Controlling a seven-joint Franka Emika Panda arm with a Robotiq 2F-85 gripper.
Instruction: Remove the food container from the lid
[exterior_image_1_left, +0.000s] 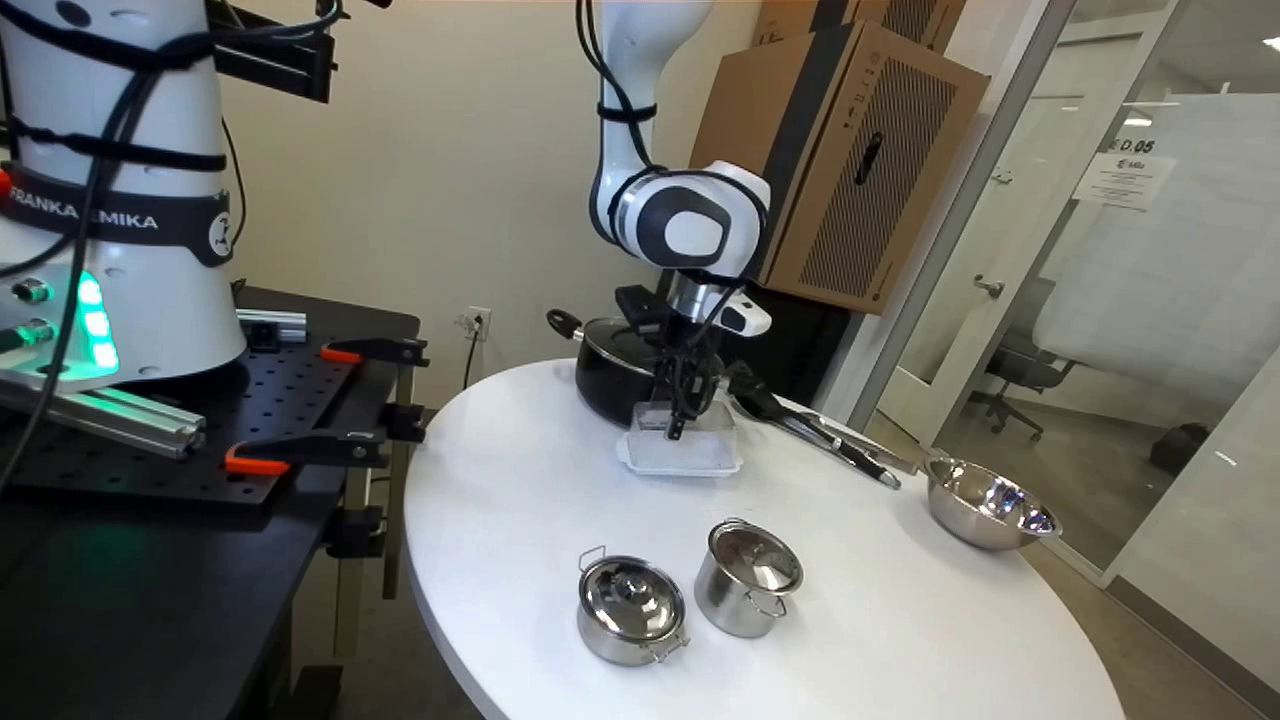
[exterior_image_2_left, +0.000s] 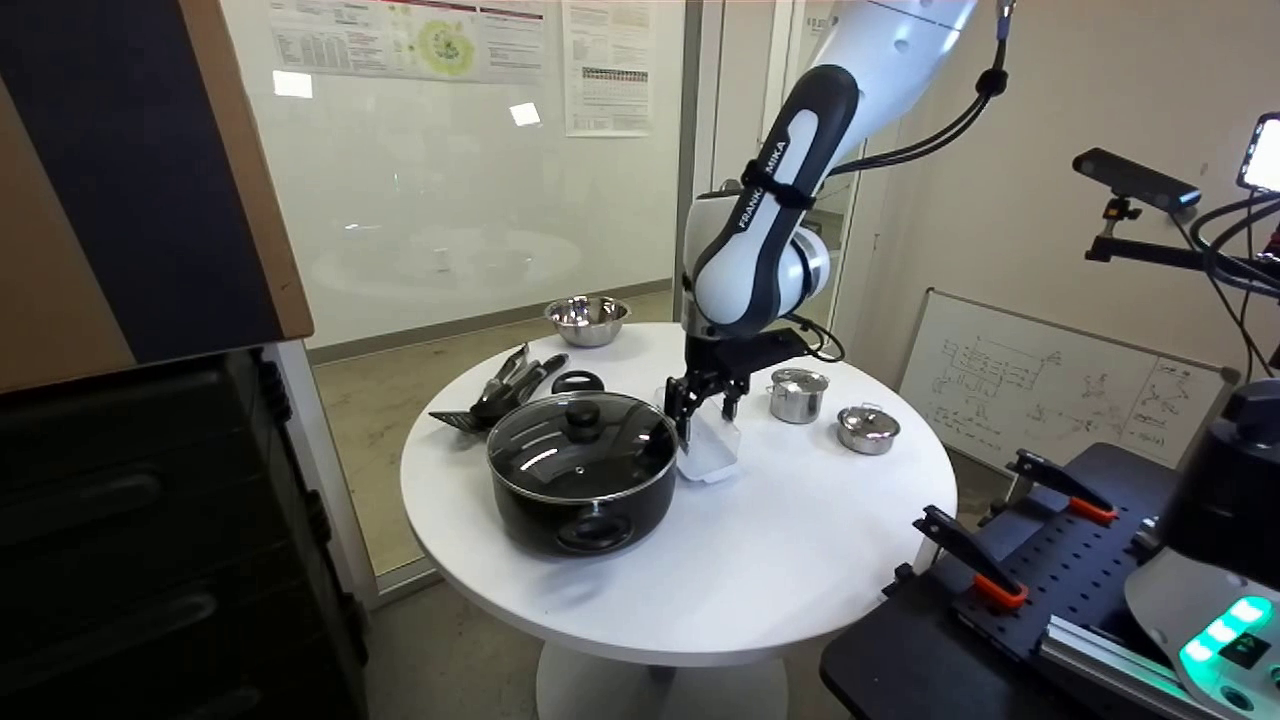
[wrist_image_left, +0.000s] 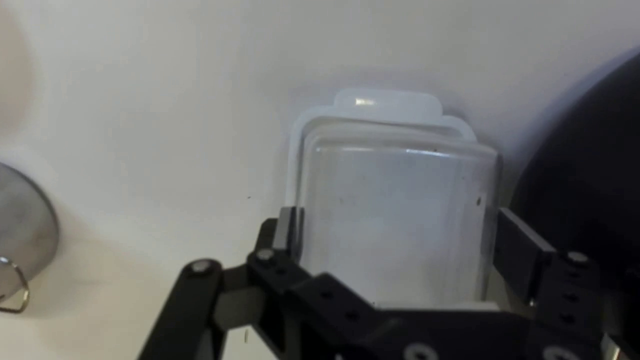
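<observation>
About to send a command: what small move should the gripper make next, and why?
I'd likely set the container down gently on the lid and open the gripper: its fingers hold the container, which overlaps the lid.

On one round white counter (exterior_image_1_left: 500, 460) I count one clear food container (wrist_image_left: 390, 190), one whitish lid (wrist_image_left: 387, 105), one black pot (exterior_image_2_left: 575, 515) with one glass cover (exterior_image_2_left: 530, 450), two small steel pots (exterior_image_1_left: 730, 605) and one steel bowl (exterior_image_1_left: 970, 520), plus several utensils (exterior_image_1_left: 762, 402) whose exact number I cannot tell. I have one gripper (wrist_image_left: 400, 225) with two fingers (wrist_image_left: 522, 250). Elsewhere I count two black-and-orange clamps (exterior_image_1_left: 315, 449), two cardboard boxes (exterior_image_1_left: 890, 210), one office chair (exterior_image_1_left: 1030, 370) and one whiteboard (exterior_image_2_left: 1060, 370).
</observation>
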